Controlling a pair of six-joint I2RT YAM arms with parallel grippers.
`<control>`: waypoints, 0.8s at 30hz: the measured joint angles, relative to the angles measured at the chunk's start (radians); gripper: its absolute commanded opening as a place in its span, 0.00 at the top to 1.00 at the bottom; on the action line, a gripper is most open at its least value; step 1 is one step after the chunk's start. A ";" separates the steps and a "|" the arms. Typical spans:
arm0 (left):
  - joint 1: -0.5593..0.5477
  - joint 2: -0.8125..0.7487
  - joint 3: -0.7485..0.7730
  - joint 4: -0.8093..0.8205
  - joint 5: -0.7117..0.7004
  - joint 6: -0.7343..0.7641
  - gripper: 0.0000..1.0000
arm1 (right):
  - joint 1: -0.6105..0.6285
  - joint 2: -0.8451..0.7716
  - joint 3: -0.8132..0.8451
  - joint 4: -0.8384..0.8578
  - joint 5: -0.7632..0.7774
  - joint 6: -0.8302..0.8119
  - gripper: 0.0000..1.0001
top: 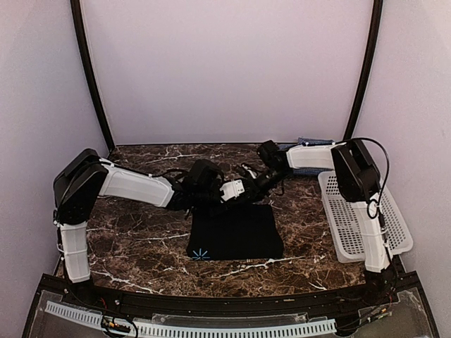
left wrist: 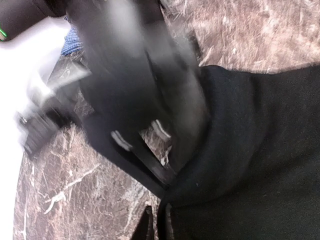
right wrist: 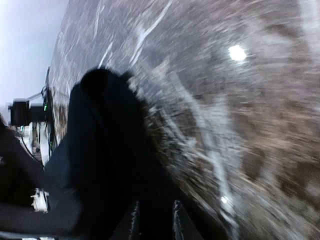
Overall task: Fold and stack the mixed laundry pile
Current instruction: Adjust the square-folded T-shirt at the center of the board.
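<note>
From above, the black garment (top: 235,231) lies flat on the table (top: 134,243), near the front centre. It is squared into a neat rectangle, so its fold looks done or close to it. The left gripper (top: 242,187) and the right gripper (top: 252,184) meet just over its far edge, too small here to read. A patch of the checked shirt (top: 315,141) shows behind the right forearm at the far right. It sits beside the far end of the white basket (top: 345,225), well apart from the black garment. Nothing is stacked yet.

The left wrist view is blurred. The black garment fills the right side, its rounded edge against bare marble. The left gripper's fingers (left wrist: 148,226) are drawn close together at that edge, and I cannot tell whether they nip any cloth. The other arm smears across the middle, and a scrap of the checked shirt shows at the upper left, far from the fingers.

The right wrist view is blurred too. The right gripper's fingers (right wrist: 131,222) stand apart above the dark cloth, with nothing clearly caught between them, so it looks released.

My judgement is that roughly half the job is done. One piece is folded and placed. The shirt is not yet fetched, laid out or folded, and it has not been set on top of the black piece.
</note>
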 measured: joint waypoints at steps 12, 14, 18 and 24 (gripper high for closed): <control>0.033 -0.019 0.038 -0.138 -0.037 -0.168 0.56 | -0.127 -0.323 -0.116 -0.031 0.154 -0.016 0.65; 0.064 -0.076 0.034 -0.181 0.006 -0.245 0.56 | -0.131 -0.385 -0.199 -0.016 0.167 -0.018 0.66; 0.148 -0.227 -0.017 -0.212 0.091 -0.460 0.56 | -0.131 -0.424 -0.332 0.016 0.175 -0.005 0.67; 0.196 -0.318 -0.156 -0.212 0.162 -0.708 0.56 | -0.131 -0.418 -0.439 0.055 0.175 0.034 0.68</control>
